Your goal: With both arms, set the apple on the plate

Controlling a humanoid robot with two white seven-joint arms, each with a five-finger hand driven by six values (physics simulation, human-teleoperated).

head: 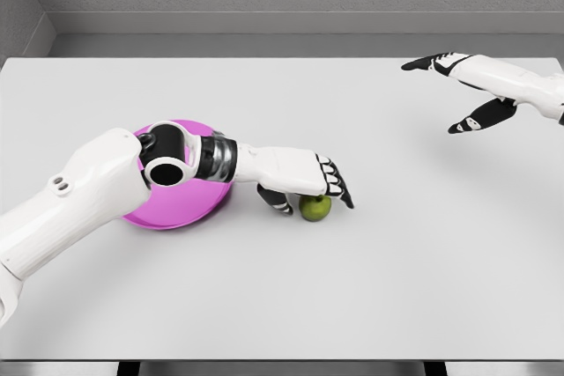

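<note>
Just under the left hand (304, 182) sits the green apple (315, 208), its fingers curled down over the top and thumb at the left side, though a firm grasp cannot be confirmed. That forearm reaches across the magenta plate (172, 215), hiding much of it. Far off, the right hand (463, 85) hovers spread above the white table (370, 288).
</note>
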